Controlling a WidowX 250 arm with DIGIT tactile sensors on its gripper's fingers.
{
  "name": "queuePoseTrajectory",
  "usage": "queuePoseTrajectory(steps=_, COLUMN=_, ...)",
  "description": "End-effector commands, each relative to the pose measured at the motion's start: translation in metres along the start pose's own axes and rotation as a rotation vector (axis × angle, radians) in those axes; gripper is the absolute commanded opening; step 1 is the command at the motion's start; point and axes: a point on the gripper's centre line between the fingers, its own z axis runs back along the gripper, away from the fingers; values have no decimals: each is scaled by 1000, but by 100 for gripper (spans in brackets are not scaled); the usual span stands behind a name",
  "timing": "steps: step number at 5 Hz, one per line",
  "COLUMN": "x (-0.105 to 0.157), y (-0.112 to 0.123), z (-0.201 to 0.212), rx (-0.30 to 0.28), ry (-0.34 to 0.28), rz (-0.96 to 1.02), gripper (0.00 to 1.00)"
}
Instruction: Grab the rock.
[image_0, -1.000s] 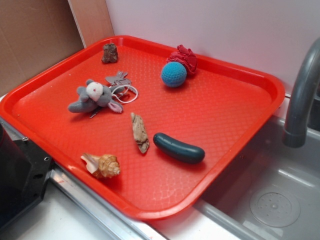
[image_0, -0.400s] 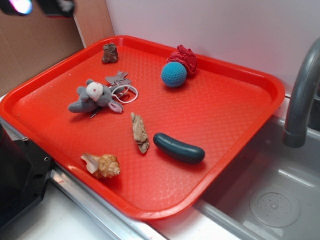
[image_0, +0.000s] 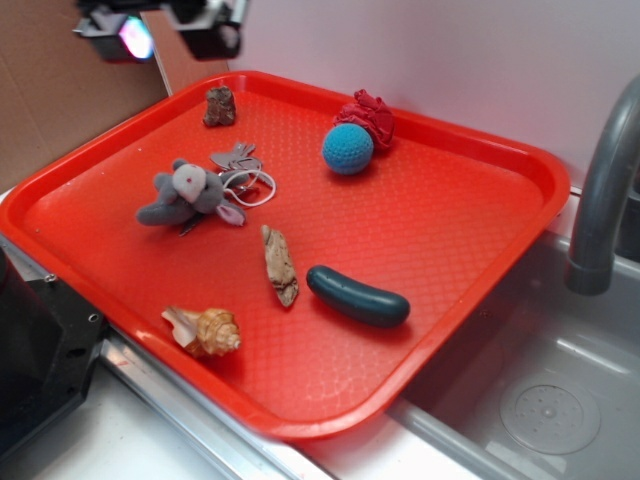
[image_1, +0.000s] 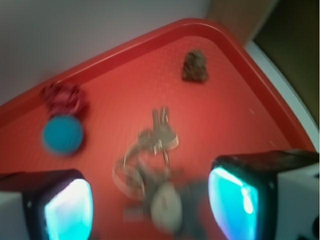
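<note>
The hand (image_0: 165, 30) hangs high at the top-left edge of the exterior view, fingers (image_1: 67, 210) spread wide apart, nothing between them, wrist pointing downward.

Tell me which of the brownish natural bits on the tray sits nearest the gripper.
The rock, the dark lumpy chunk in the tray's far corner, just below the gripper. The driftwood piece and seashell lie toward the near edge.

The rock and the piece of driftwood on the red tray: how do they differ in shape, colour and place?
The rock is a small, lumpy, dark brown-grey chunk, while the piece of driftwood is long, flat and pale tan. The rock sits near the tray's far left corner, alone; the driftwood lies near the middle, beside the dark green pickle. Both have rough surfaces and lie untouched on the tray.
</note>
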Motion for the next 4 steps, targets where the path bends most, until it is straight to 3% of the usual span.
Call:
queuePoseTrajectory(steps=1, x=70, y=28, z=-23, rx=70, ry=-57, rz=56, gripper=100)
queuePoseTrajectory(steps=3, x=72, y=70, z=-44, rx=160, ry=-40, rz=83, gripper=100)
queuePoseTrajectory(steps=4, x=80, y=76, z=-58, rx=181, ry=-23, rz=64, gripper=100)
